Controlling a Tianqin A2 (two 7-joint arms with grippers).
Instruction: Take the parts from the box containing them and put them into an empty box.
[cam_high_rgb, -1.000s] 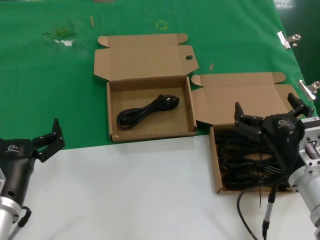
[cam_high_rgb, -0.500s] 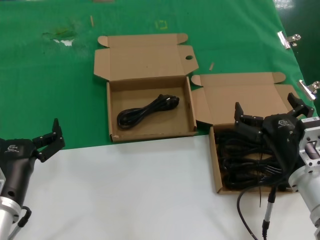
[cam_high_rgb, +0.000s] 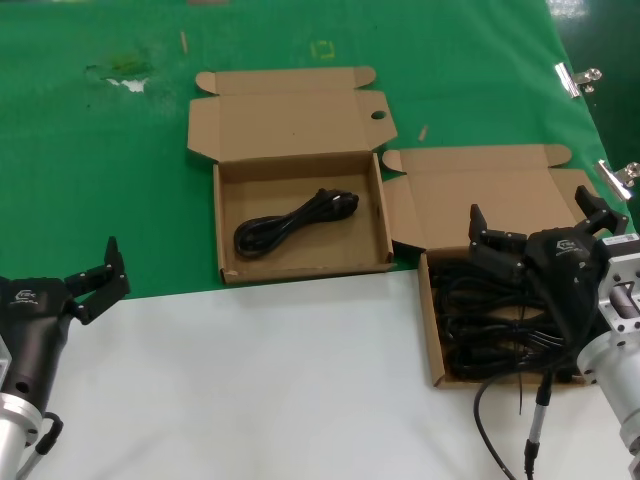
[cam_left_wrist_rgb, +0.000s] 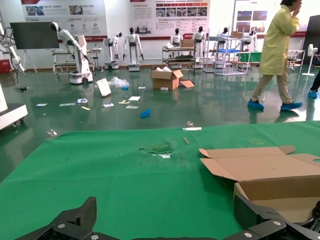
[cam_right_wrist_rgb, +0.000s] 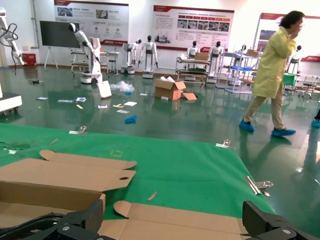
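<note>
A pile of black power cables fills the cardboard box at the right. One looped black cable lies in the open box at the middle. My right gripper is open and empty, hovering over the full box near its raised lid; in the right wrist view that lid lies between its fingers and a bit of cable shows. My left gripper is open and empty at the near left, apart from both boxes; in the left wrist view it faces green cloth.
Green cloth covers the far half of the table and a white surface the near half. Metal clips sit at the right edge. A thin black wire hangs from the right arm.
</note>
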